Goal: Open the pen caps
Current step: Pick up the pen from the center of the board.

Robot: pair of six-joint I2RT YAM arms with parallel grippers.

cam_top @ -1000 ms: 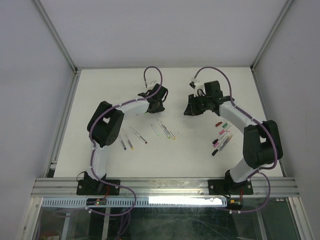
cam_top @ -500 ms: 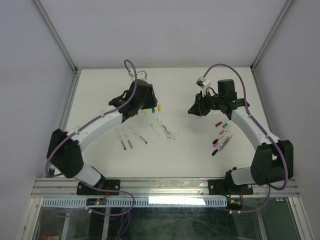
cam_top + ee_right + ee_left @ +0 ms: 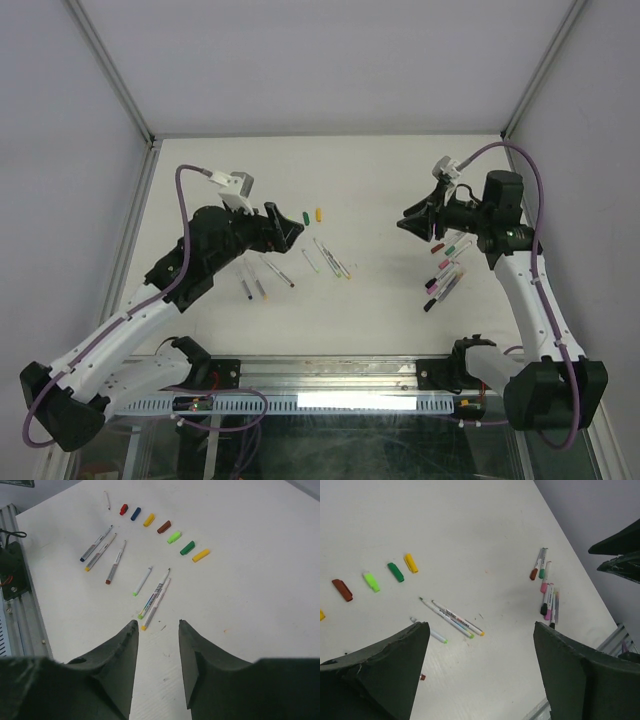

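The left gripper (image 3: 285, 230) now hangs nearer the front and farther left over the white table (image 3: 400, 300) than a second ago. Its jaws are spread much wider, and it no longer covers the small green plastic cap (image 3: 305, 215) and the yellow plastic cap (image 3: 319, 213). The right gripper (image 3: 410, 222) sits farther right, jaws wider apart.

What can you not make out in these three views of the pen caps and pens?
Top external: the left gripper hides most pen caps; only the green cap and yellow cap show.
Left wrist: an orange-yellow cap is cut by the left edge.
Right wrist: the print on the pen barrels is too small.
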